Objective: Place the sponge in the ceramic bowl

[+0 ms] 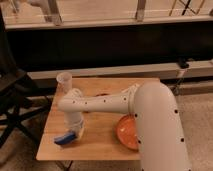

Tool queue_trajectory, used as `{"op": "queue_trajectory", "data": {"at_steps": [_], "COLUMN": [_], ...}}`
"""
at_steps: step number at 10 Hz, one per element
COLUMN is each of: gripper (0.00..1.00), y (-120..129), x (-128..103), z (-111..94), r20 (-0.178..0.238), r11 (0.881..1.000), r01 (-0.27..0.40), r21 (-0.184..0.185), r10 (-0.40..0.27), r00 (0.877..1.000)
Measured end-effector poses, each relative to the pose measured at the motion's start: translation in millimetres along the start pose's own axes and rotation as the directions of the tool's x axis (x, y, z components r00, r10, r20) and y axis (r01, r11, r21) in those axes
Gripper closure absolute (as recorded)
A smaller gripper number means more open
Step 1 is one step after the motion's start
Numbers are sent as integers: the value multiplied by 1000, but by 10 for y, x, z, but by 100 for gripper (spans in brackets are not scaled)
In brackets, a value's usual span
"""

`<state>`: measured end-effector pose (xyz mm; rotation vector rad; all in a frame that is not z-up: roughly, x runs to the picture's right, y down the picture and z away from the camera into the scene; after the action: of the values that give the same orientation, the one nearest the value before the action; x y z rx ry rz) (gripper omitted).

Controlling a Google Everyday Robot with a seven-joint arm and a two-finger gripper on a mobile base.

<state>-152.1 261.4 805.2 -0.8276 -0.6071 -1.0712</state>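
Note:
The light-blue sponge [63,138] shows at the front left of the wooden table [102,137], sticking out from under my gripper [71,135]. The gripper points down from the white arm and is shut on the sponge. Whether the sponge rests on the tabletop or hangs just above it I cannot tell. The orange-red ceramic bowl [126,132] sits at the front right of the table, partly hidden behind my arm's thick white upper link [157,130]. The bowl is well to the right of the gripper.
A small translucent plastic cup [64,80] stands at the table's back left corner. A dark object [101,94] lies near the back middle, mostly hidden by the arm. A black chair [15,100] stands left of the table. A dark ledge and railing run behind.

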Motion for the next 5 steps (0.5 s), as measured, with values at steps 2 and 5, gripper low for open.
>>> {"op": "queue_trajectory", "data": {"at_steps": [2, 5], "gripper": [100, 100], "y": [34, 62], "x": [20, 79], "z": [-229, -370], "r20": [-6, -16], "r11": [1000, 1000], "r01": [-5, -14], "r21": [5, 14], "r10": [5, 14], "r00": [1000, 1000]}}
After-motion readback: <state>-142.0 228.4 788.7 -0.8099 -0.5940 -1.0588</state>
